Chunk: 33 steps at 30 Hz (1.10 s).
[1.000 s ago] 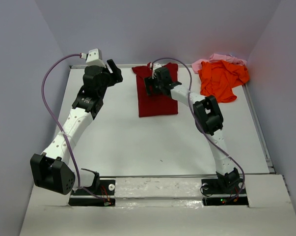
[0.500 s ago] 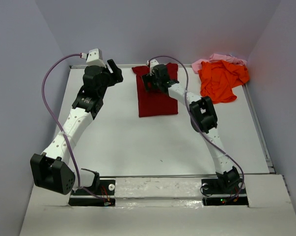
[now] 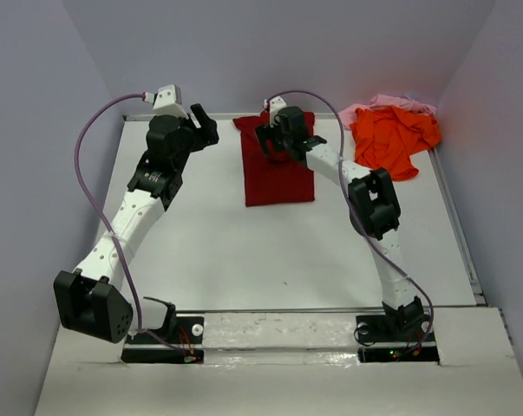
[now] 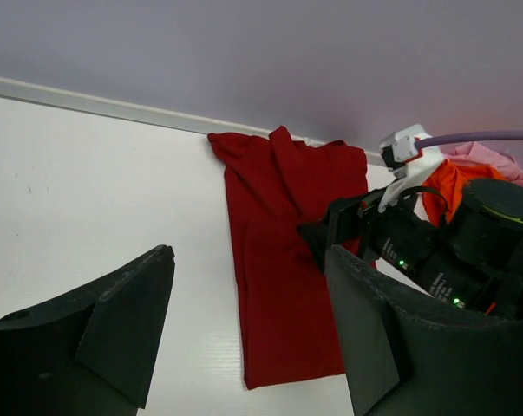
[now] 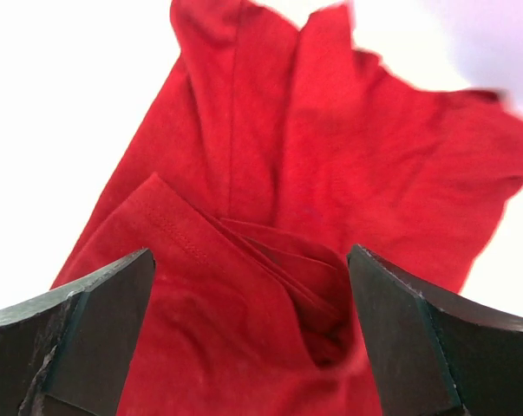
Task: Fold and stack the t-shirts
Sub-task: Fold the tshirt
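The dark red t-shirt (image 3: 277,178) lies folded into a long strip at the back middle of the table; it also shows in the left wrist view (image 4: 283,269) and fills the right wrist view (image 5: 270,199). My right gripper (image 3: 275,146) is open just above the shirt's far half, its jaws either side of a raised fold. My left gripper (image 3: 202,128) is open and empty, left of the shirt near the back wall. The bright orange t-shirt (image 3: 389,140) lies crumpled at the back right, on top of the pale pink t-shirt (image 3: 382,104).
The white table (image 3: 244,251) is walled at the back and both sides. A purple cable (image 3: 92,165) loops off the left arm. The right arm (image 3: 369,204) reaches across the table's right half.
My right gripper has moved farther back along the dark red shirt towards its far end. The left arm has stayed put.
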### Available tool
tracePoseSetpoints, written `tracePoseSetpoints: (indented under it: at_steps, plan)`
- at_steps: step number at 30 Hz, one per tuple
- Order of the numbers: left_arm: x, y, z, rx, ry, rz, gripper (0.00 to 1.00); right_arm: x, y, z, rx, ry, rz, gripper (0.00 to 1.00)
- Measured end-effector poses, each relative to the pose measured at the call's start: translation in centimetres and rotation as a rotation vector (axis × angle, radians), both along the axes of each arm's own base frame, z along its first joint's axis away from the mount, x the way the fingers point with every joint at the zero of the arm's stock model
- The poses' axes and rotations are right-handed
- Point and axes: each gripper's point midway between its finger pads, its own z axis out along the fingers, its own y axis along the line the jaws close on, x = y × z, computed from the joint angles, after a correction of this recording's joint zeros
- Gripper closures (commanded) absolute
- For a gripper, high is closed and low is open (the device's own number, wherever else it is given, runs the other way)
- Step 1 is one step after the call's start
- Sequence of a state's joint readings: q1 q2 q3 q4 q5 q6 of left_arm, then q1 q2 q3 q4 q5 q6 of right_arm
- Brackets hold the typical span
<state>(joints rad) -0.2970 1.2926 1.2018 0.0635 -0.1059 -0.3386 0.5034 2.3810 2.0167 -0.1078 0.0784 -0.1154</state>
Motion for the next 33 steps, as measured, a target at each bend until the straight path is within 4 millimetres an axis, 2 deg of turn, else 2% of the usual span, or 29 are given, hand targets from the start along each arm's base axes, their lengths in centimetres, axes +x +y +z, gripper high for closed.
tracePoseSetpoints:
  at_steps: [4, 7, 9, 12, 14, 16, 18, 22, 25, 27, 29, 31, 32, 33]
  plan:
    - [0.0, 0.0, 0.0, 0.000, 0.001, -0.001, 0.20, -0.5, -1.4, 3.6, -0.004, -0.064, -0.042, 0.03]
    - [0.0, -0.1, 0.0, -0.001, 0.001, -0.003, 0.21, -0.4, -2.6, 4.5, -0.022, -0.092, -0.087, 0.09]
    - [0.0, -0.1, 0.0, -0.002, 0.001, -0.005, 0.20, -0.1, -3.5, 4.5, -0.026, -0.090, -0.116, 0.07]
    - [0.0, -0.2, -0.1, -0.004, 0.003, -0.009, 0.20, 0.7, -5.8, 3.4, -0.021, -0.049, -0.185, 0.00]
    - [-0.1, -0.2, -0.2, -0.005, 0.006, -0.011, 0.20, 1.5, -7.1, 2.5, -0.019, -0.027, -0.229, 0.00]
    - [-0.1, -0.3, -0.4, -0.004, 0.010, -0.014, 0.20, 1.8, -8.8, 0.8, -0.031, 0.011, -0.279, 0.00]
    - [-0.1, -0.3, -0.6, -0.004, 0.012, -0.017, 0.20, 1.8, -10.3, -1.0, -0.050, 0.058, -0.313, 0.05]
    - [-0.1, -0.4, -0.5, -0.005, 0.012, -0.020, 0.20, 1.3, -10.9, -3.1, -0.067, 0.112, -0.324, 0.06]
    - [-0.1, -0.4, -0.6, -0.005, 0.013, -0.021, 0.20, 0.8, -10.2, -3.6, -0.046, 0.135, -0.316, 0.06]
    - [-0.1, -0.4, -0.6, -0.006, 0.013, -0.021, 0.20, 0.5, -9.9, -3.7, -0.029, 0.148, -0.311, 0.11]
    - [-0.1, -0.4, -0.6, -0.006, 0.013, -0.022, 0.20, 0.1, -9.8, -4.0, -0.024, 0.162, -0.305, 0.20]
    - [-0.1, -0.4, -0.6, -0.006, 0.013, -0.022, 0.20, -0.4, -9.7, -4.1, -0.017, 0.175, -0.301, 0.34]
    - [-0.1, -0.4, -0.6, -0.007, 0.013, -0.022, 0.20, -0.5, -9.6, -4.1, -0.014, 0.177, -0.298, 0.48]
    - [-0.1, -0.4, -0.6, -0.007, 0.013, -0.022, 0.21, -0.5, -9.5, -4.0, -0.011, 0.177, -0.294, 0.53]
